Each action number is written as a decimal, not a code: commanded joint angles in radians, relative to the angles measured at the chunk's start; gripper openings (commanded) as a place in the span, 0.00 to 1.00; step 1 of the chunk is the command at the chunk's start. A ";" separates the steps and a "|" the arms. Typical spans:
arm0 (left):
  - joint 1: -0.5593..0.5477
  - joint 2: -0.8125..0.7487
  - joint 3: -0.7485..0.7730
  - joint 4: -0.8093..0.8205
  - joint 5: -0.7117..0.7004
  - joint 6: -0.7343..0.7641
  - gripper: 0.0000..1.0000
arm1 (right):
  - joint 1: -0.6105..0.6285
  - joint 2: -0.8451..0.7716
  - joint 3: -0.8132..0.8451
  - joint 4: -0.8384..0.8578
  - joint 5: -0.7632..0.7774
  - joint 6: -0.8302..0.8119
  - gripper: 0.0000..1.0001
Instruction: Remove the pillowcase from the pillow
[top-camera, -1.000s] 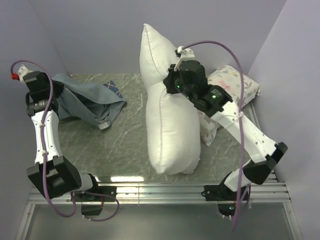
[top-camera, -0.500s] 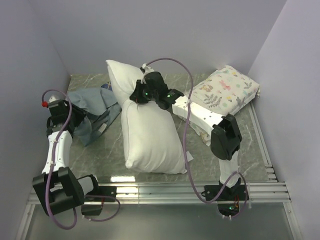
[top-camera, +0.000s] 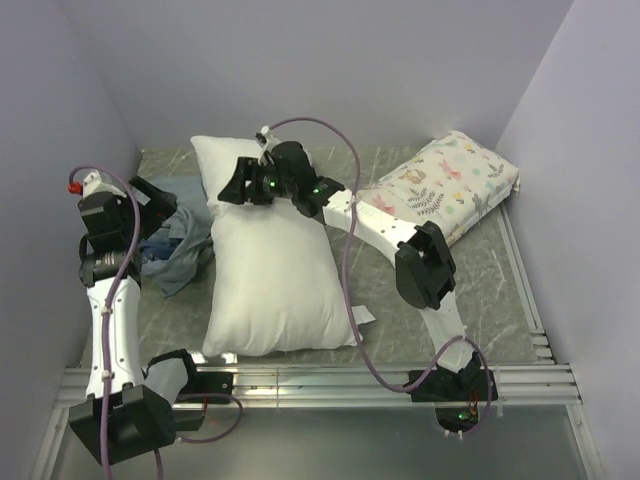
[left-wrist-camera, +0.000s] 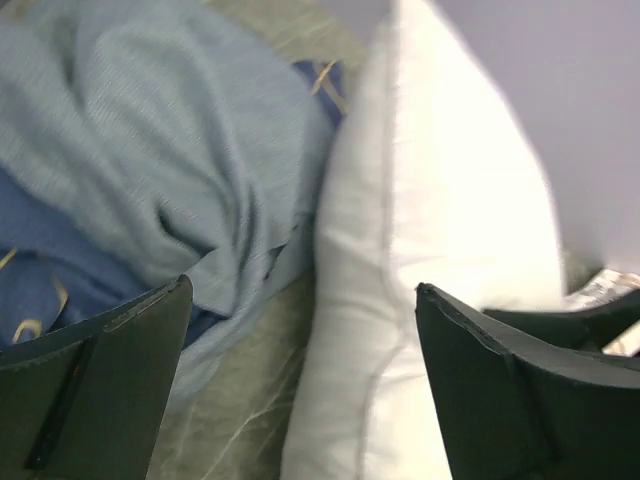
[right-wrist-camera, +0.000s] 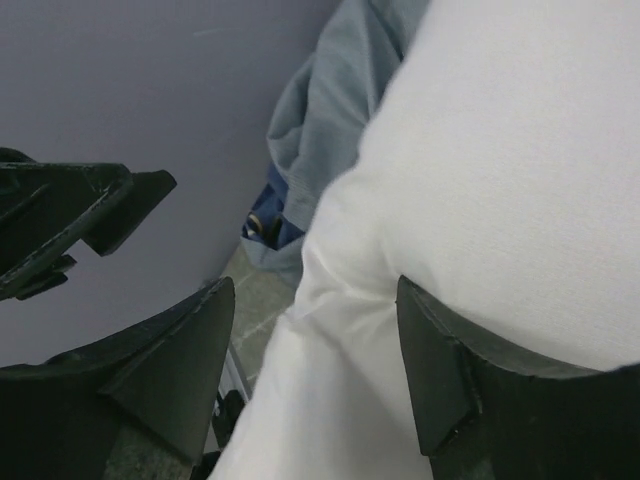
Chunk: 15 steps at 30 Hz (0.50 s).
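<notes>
Down flopped the white pillow (top-camera: 270, 275), flat beside the crumpled pillowcase (top-camera: 172, 250) (pale side out); the left gripper (left-wrist-camera: 300, 290) and right gripper (right-wrist-camera: 315, 290) stood open, holding nothing.

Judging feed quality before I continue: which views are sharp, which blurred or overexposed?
Top external: sharp, evenly lit. Left wrist: soft throughout, pillow edge smeared, only pillowcase folds readable. Right wrist: pillow nearly washed out, fingers dark silhouettes.

Matt cloth pillowcase (top-camera: 172, 248); smooth cloth pillow (top-camera: 270, 285)
</notes>
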 joint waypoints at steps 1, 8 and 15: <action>-0.026 -0.015 0.102 -0.032 0.090 0.072 0.99 | -0.016 -0.008 0.143 -0.058 0.037 -0.056 0.75; -0.167 -0.049 0.156 -0.029 0.058 0.096 0.99 | -0.024 -0.205 0.124 -0.138 0.202 -0.148 0.83; -0.454 -0.081 0.167 -0.026 -0.094 0.128 0.99 | -0.048 -0.606 -0.219 -0.176 0.357 -0.179 0.85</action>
